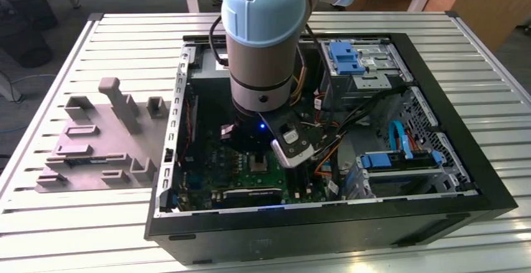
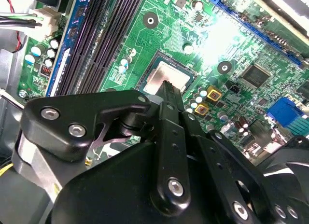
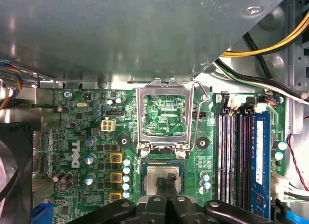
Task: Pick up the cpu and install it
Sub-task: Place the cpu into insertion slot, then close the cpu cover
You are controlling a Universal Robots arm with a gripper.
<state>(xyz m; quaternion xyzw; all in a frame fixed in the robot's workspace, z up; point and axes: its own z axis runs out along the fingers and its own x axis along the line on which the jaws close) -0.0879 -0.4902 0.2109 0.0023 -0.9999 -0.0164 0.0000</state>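
Note:
The cpu (image 3: 155, 175) is a small square chip with a silvery top, lying flat in its socket on the green motherboard (image 3: 87, 132); the second wrist view has the cpu (image 2: 164, 75) too. My gripper (image 3: 167, 181) stands over the chip's middle with its two thin black fingers pressed together, and their tips are at or just above the metal top. The same fingers (image 2: 170, 96) reach the chip's near edge in the second wrist view. The socket's metal frame (image 3: 166, 119) is flipped up and open beside the chip. In the exterior view my arm (image 1: 261, 49) reaches down into the open computer case (image 1: 332, 223).
A grey plastic tray with upright posts (image 1: 99, 148) lies on the slatted table at the exterior view's left. Memory slots (image 3: 236, 151), a blue stick (image 3: 260, 161) and cable bundles (image 3: 260, 64) flank the socket. A metal case wall (image 3: 120, 35) and drive bays (image 1: 365, 68) close in.

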